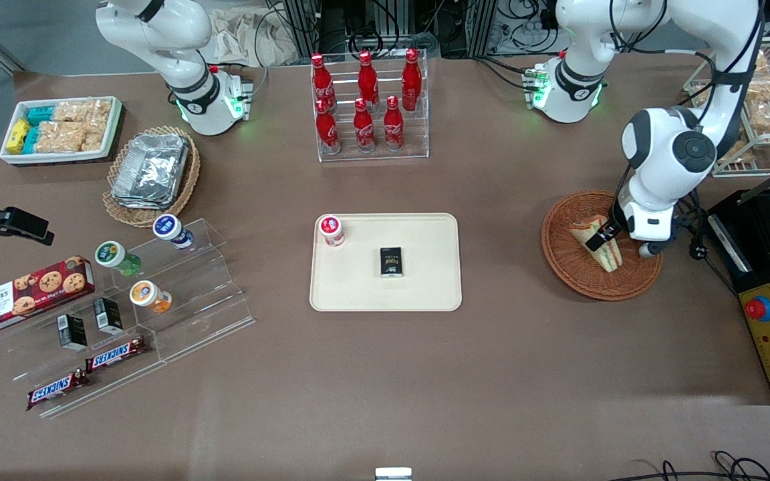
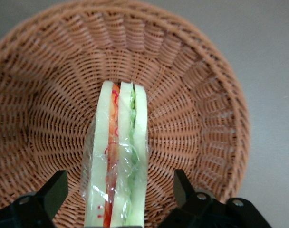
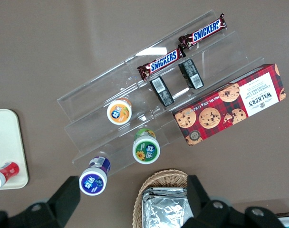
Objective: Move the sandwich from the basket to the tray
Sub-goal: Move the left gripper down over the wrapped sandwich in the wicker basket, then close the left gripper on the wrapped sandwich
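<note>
The sandwich [image 1: 611, 257] stands on edge in the round reddish-brown basket [image 1: 572, 267] toward the working arm's end of the table. In the left wrist view the wrapped sandwich [image 2: 117, 142] shows white bread with red, orange and green layers on the basket weave [image 2: 197, 95]. My left gripper [image 1: 604, 235] is low over the basket, open, with one finger [image 2: 54, 187] on each side of the sandwich [image 2: 118, 186] and a gap to each. The cream tray [image 1: 425, 287] lies mid-table.
On the tray are a red-capped bottle [image 1: 331, 230] and a small black box [image 1: 392, 261]. A black machine with a red button [image 1: 759, 308] stands close beside the basket. A rack of cola bottles [image 1: 368, 107] stands farther from the camera than the tray.
</note>
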Robot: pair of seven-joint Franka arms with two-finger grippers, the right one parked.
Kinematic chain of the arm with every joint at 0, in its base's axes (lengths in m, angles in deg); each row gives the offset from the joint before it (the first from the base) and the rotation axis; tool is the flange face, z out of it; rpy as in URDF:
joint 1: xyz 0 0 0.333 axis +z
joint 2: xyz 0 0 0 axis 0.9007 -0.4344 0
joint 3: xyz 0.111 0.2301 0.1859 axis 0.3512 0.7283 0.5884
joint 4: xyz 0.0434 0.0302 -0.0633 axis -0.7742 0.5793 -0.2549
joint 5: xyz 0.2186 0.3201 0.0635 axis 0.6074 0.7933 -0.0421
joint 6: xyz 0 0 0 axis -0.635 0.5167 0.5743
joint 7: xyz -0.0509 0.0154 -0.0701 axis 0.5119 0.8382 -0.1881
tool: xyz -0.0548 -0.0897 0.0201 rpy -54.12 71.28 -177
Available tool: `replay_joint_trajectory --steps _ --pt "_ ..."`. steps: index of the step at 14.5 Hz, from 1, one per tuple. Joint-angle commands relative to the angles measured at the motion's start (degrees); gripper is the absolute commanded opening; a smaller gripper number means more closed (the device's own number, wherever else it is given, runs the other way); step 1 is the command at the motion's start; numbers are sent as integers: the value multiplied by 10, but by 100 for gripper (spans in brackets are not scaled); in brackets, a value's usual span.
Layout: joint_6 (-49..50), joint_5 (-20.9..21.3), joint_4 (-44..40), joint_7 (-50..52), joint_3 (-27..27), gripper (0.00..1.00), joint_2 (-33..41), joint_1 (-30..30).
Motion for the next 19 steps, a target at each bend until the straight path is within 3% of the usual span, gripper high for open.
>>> replay_joint_trajectory --steps 1,2,6,10,13,16,19 --pt "-38 1 15 13 -2 29 -14 3" --pt "-38 3 17 8 -2 0 -14 3" --pt "-20 3 3 8 -2 0 7 3" --pt "114 11 -68 -21 -3 0 46 2" --pt "244 9 -163 -81 -7 0 63 -4" --pt "446 -2 -319 -132 -41 0 41 -14" --pt "486 -44 -371 -147 -99 0 27 -22"
